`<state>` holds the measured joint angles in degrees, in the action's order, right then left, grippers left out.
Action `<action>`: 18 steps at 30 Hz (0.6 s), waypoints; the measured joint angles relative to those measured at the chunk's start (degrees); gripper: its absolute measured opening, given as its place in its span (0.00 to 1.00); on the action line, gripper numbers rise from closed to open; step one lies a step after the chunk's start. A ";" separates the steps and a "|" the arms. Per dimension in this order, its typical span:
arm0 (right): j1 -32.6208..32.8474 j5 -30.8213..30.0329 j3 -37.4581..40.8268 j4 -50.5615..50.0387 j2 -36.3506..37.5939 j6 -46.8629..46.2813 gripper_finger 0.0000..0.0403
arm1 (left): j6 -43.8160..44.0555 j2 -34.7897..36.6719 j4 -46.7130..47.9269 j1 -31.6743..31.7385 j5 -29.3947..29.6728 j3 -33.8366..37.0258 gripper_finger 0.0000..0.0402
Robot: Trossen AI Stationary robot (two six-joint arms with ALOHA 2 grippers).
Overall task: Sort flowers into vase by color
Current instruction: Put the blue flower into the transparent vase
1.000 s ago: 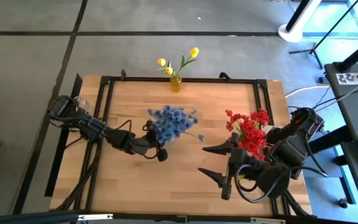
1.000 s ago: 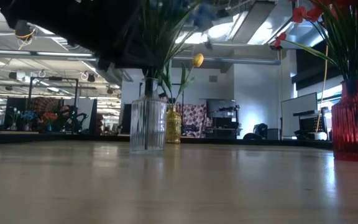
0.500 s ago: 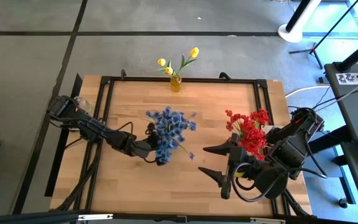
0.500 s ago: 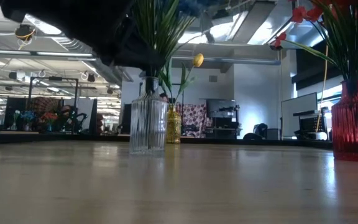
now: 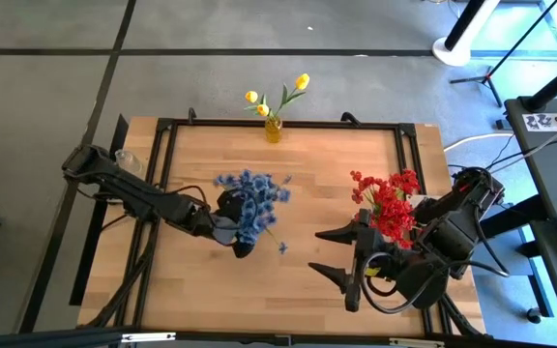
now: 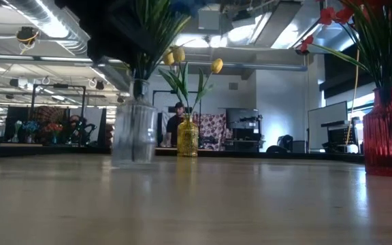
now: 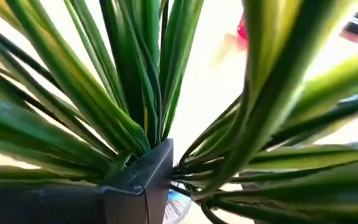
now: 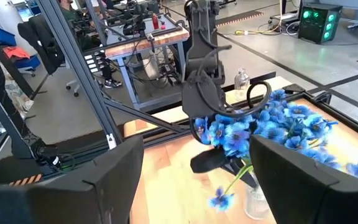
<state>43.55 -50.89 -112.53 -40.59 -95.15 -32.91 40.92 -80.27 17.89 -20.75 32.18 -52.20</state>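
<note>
The blue flowers [image 5: 249, 193] stand with their green stems in a clear glass vase [image 6: 133, 126] at mid-table. My left gripper [image 5: 238, 242] reaches into the bunch from the left, open, low among the stems. Yellow flowers [image 5: 277, 97] stand in a yellow vase [image 6: 187, 136] at the far edge. Red flowers [image 5: 385, 198] fill a red vase [image 6: 388, 133] on the right. My right gripper [image 5: 317, 251] hangs open over the table's near right, pointing toward the blue bunch, with nothing between its fingers. My left gripper has one finger [image 7: 138, 180] showing among the blue flowers' green stems [image 7: 157, 106], and several stems lie against its tip. Leaves hide the other finger. The gripper comes slanting down from the table's left, and the stems stay in the vase, which rests on the table.
A black rail frame [image 5: 165, 145] runs round the wooden top. Bare wood [image 5: 288, 300] lies along the near edge between the arms. A person [image 6: 175, 122] stands in the room beyond the far edge.
My left gripper has shifted a little, tipping as it went. The glass vase with the blue flowers has slid along the table toward the left with it and still stands upright.
</note>
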 joint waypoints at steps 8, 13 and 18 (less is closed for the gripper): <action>-0.57 0.04 0.00 -1.61 0.00 1.55 0.73 | 5.11 1.38 2.81 0.98 -3.75 -2.09 0.42; -0.52 0.54 0.00 -1.65 0.00 3.11 0.73 | 9.25 1.85 7.26 0.93 -6.34 -2.15 0.42; -0.44 1.33 0.00 -3.22 0.00 3.17 0.73 | 9.71 3.78 8.57 0.13 -6.88 -2.13 0.42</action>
<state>43.11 -49.57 -112.53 -43.80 -95.15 -29.74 50.64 -76.49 26.46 -20.62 25.30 -54.33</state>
